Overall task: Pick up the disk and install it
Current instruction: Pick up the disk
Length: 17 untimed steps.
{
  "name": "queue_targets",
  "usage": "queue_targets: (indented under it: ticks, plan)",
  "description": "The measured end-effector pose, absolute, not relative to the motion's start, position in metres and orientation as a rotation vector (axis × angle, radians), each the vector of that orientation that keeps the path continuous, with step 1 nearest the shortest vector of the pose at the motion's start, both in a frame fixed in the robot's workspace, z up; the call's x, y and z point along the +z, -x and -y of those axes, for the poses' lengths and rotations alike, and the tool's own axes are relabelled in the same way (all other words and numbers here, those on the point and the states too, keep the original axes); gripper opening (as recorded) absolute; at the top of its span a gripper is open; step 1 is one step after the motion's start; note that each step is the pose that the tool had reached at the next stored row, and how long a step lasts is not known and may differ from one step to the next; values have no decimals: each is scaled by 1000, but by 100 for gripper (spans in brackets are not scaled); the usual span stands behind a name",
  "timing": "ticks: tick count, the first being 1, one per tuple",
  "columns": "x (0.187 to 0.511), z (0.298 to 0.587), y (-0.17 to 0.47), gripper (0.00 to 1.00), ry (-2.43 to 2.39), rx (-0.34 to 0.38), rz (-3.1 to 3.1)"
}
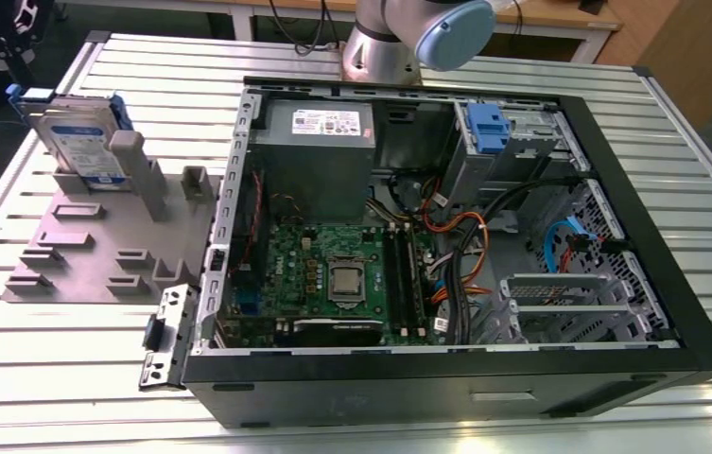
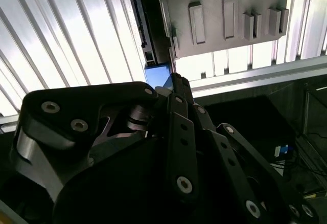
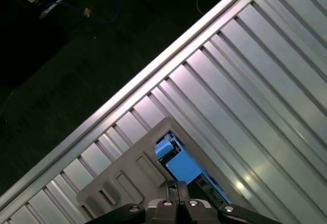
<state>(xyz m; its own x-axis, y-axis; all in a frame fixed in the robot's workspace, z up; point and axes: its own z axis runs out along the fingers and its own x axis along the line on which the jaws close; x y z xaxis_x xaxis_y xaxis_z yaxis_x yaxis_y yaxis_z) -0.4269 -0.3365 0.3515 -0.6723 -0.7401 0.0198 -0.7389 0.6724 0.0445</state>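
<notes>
The disk (image 1: 78,142), silver with a blue-and-white label and blue rails, stands upright on edge in a grey slotted holder (image 1: 84,255) at the exterior view's left, beside the open computer case. From above, the first wrist view shows the disk's blue end (image 3: 178,163) rising from the holder (image 3: 127,180). There my gripper (image 3: 177,186) hovers just short of it, its black fingers pressed together and shut on nothing. In the second wrist view the gripper (image 2: 173,79) points at the disk's blue end (image 2: 157,74), next to the holder (image 2: 225,14).
An open computer case (image 1: 658,312) lies flat on the slatted metal table (image 1: 53,378), with a grey power-supply box (image 1: 315,128), a blue latch (image 1: 486,128), a motherboard (image 1: 343,274) and cables inside. A metal bracket (image 1: 166,336) lies by the case's corner. The table's edge (image 3: 127,88) and dark floor lie close to the holder.
</notes>
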Motion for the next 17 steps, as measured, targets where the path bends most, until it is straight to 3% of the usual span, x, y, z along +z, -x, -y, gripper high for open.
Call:
queue_targets:
  ticks: [17]
  plan:
    - [351, 337, 427, 11, -1399, -48, 2770]
